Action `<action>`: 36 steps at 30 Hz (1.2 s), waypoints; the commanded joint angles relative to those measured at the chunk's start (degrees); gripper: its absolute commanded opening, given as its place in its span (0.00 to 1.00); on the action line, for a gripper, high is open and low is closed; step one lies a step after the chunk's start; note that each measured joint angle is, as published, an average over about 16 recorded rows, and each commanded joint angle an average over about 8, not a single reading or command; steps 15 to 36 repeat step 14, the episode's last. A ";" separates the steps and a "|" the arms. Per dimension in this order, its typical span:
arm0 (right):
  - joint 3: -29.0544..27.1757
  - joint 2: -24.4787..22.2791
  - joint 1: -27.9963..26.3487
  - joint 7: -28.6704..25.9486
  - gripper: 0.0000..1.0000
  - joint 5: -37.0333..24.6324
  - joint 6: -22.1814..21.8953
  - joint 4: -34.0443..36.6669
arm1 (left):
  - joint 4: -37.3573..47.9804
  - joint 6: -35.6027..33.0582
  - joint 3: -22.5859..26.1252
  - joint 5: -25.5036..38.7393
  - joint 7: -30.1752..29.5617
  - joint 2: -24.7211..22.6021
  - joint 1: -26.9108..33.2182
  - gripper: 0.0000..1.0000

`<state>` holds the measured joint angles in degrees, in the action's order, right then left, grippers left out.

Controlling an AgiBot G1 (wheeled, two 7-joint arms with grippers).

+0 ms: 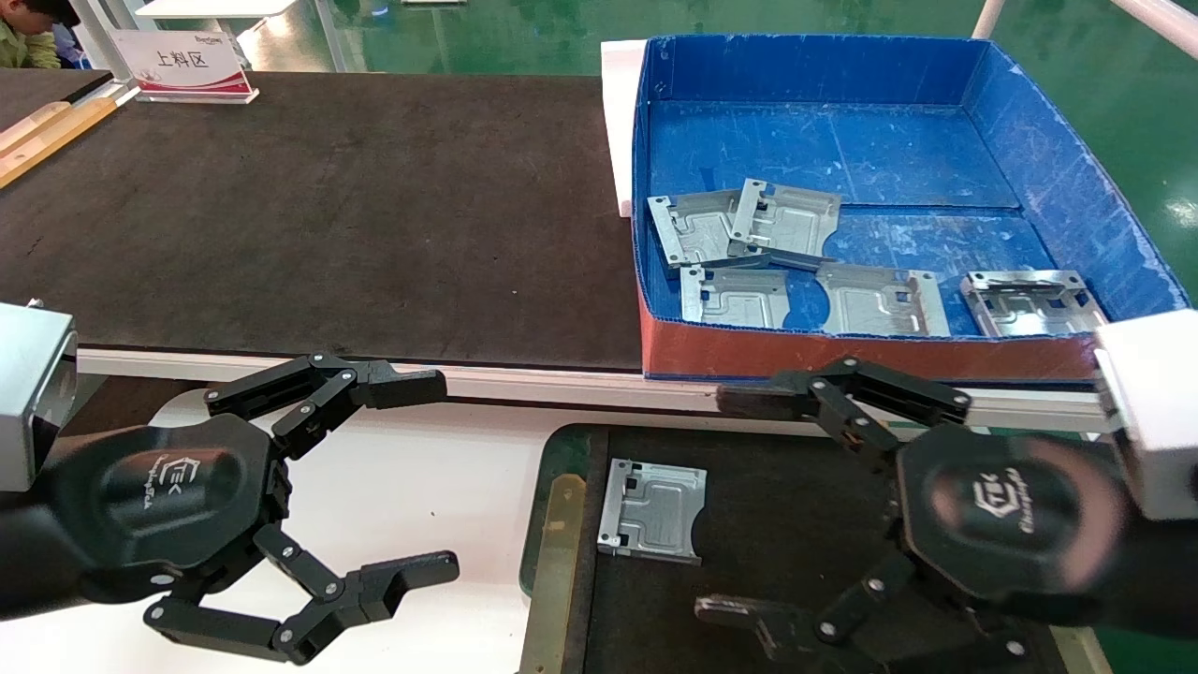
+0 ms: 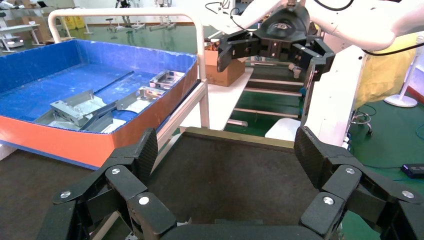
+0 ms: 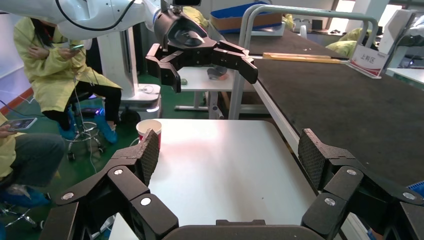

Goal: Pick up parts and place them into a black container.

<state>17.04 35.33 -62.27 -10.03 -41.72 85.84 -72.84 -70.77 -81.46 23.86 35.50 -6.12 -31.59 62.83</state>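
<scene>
both grippers fill the foreground of the head view, each with its fingers spread wide and nothing between them. left gripper (image 1: 421, 473) hangs over the white table (image 1: 421, 487), fingertips pointing toward the robot's right. right gripper (image 1: 730, 505) hangs over the black container (image 1: 552, 552), fingertips pointing toward the robot's left. one part (image 1: 652, 510) already lies flat on the container's floor, near its left rim. five more parts (image 1: 784, 217) lie in the blue box (image 1: 814, 80) beyond, on the far side of the red front wall; two of them overlap at the left, three sit along the front wall. of these, nearest the right gripper is the middle one along the front wall (judged, it lies forward of and just above that gripper's upper finger in this view). the right arm is plainly the nearer one to the box.

left wrist view: left gripper (image 2: 225, 155) spread and empty, container floor ahead of it, the blue box (image 2: 100, 142) and its parts to one side, the right gripper (image 2: 270, 55) opposite.

right wrist view: right gripper (image 3: 227, 155) spread and empty, the white table (image 3: 225, 165) ahead of it, the left gripper (image 3: 210, 67) facing it; no part shows here.

judgement: next pick calls for the right gripper to travel forward over the red wall.
</scene>
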 commanded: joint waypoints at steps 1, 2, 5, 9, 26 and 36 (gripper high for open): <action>-1.70 -0.51 1.18 -0.93 1.00 -0.19 -0.16 -1.22 | 0.00 0.00 0.00 0.00 0.00 0.00 0.00 1.00; -2.04 -0.61 1.41 -1.06 1.00 -0.23 -0.19 -1.45 | 0.00 0.00 0.00 0.00 0.00 0.00 0.00 1.00; -2.74 -0.83 1.91 -1.31 1.00 -0.32 -0.25 -1.95 | 0.01 0.01 0.00 0.00 0.00 0.00 -0.01 1.00; -2.42 -0.76 1.70 -1.14 1.00 -0.33 -0.27 -1.72 | 0.01 0.01 0.00 0.00 0.00 0.00 -0.01 1.00; -2.07 -0.65 1.45 -1.03 1.00 -0.33 -0.27 -1.47 | 0.01 0.01 0.00 0.00 0.00 0.00 -0.01 1.00; -2.07 -0.65 1.45 -1.03 1.00 -0.33 -0.27 -1.47 | 0.01 0.01 0.00 0.00 0.00 0.00 -0.01 1.00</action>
